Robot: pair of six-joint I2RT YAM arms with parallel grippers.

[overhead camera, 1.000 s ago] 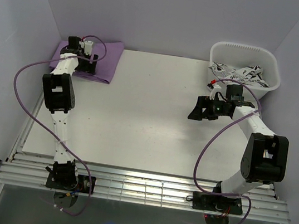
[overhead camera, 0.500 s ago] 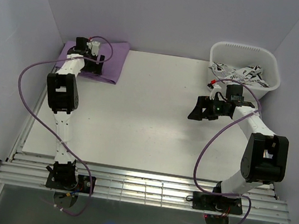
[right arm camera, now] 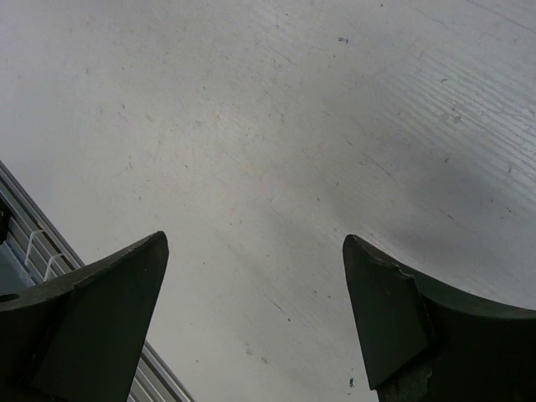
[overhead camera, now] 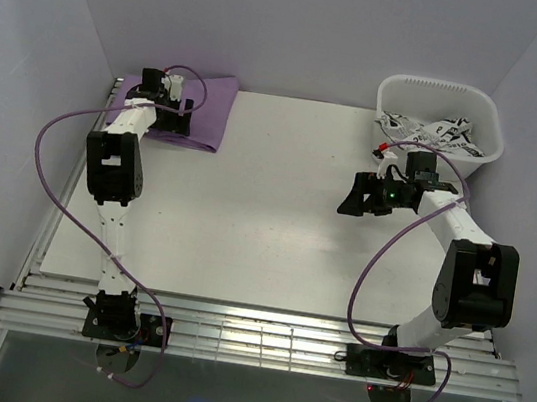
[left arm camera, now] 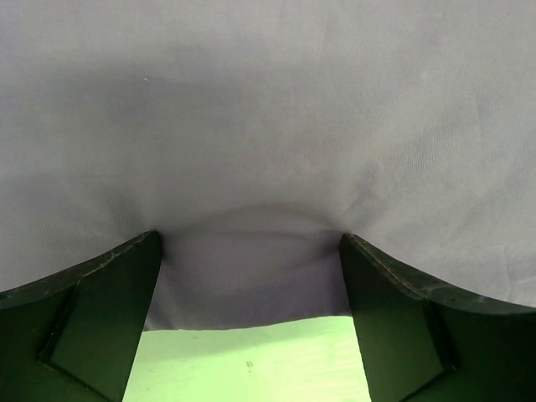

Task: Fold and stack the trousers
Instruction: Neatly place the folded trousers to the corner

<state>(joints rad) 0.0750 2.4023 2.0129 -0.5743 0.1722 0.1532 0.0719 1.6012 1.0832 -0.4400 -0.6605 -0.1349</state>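
A: From above, where are the trousers (overhead camera: pixel 212 117)?
B: Folded into a small purple rectangle at the table's (overhead camera: pixel 267 211) far-left corner. The left gripper (overhead camera: pixel 170 118) sits over their near edge. The right gripper (overhead camera: pixel 360 197) hangs above bare table, near the basket (overhead camera: pixel 447 88).
A: And the left wrist view?
B: Purple fabric fills it. The fingers (left arm camera: pixel 100 310) stand wide apart with a smooth bulge of fabric between them. Nothing is pinched, and a strip of table shows below.
A: Right wrist?
B: Jaws spread, with only bare tabletop under them.
A: So how far along?
B: I'd judge folding done for this pair, with the left gripper still sliding it into place. The basket holds white patterned cloth (overhead camera: pixel 430 132); I cannot tell whether more trousers wait there.
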